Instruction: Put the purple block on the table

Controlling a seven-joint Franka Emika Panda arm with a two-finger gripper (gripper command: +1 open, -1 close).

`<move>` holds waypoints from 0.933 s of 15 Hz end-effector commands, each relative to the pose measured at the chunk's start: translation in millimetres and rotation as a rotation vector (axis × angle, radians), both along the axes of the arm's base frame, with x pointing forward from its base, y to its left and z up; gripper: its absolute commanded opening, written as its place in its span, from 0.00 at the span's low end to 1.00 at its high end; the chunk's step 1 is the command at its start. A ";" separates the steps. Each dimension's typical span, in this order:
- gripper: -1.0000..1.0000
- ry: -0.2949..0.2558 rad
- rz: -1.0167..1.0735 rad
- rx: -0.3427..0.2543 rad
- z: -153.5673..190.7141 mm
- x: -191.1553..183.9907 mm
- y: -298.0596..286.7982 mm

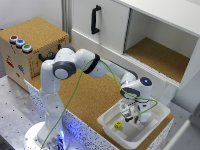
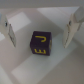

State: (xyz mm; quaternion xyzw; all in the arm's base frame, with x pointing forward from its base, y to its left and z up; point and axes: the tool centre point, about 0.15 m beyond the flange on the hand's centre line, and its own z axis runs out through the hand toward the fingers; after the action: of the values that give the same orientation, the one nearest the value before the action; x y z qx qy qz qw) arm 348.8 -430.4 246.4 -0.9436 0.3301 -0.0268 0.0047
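Note:
In the wrist view the purple block (image 2: 40, 44), a dark cube with yellow letters, rests on the white floor of a tray (image 2: 30, 70). My gripper (image 2: 39, 41) is open, with one finger (image 2: 10, 30) on each side of the block and a gap between each finger and it. In the exterior view the gripper (image 1: 131, 116) reaches down into the white tray (image 1: 107, 120), which stands on the brown cork table (image 1: 90, 97) toward that view's right. There the block is hidden under the hand.
A yellow cube (image 1: 118, 125) lies in the tray near the gripper. A white cabinet (image 1: 160, 50) with an open cork-floored bay stands behind the table. A cork-topped box with coloured buttons (image 1: 20, 42) sits at the exterior view's left.

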 end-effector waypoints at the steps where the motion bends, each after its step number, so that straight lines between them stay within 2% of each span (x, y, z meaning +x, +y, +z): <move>1: 1.00 0.000 -0.032 -0.046 -19.4 11.4 2.3; 4: 1.00 0.031 -0.037 -0.034 -33.4 11.7 -3.4; 5: 0.00 0.025 -0.039 -0.034 -34.2 12.4 -4.2; 7: 0.00 -0.009 -0.010 -0.056 -26.7 18.6 -2.3; 9: 0.00 -0.013 0.012 -0.072 -25.6 23.0 -1.8; 14: 0.00 0.023 0.019 -0.069 -34.2 18.7 -4.0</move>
State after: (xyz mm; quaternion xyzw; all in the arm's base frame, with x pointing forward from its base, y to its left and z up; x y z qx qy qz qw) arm 359.2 -429.3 231.6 -0.9435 0.3286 -0.0420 -0.0103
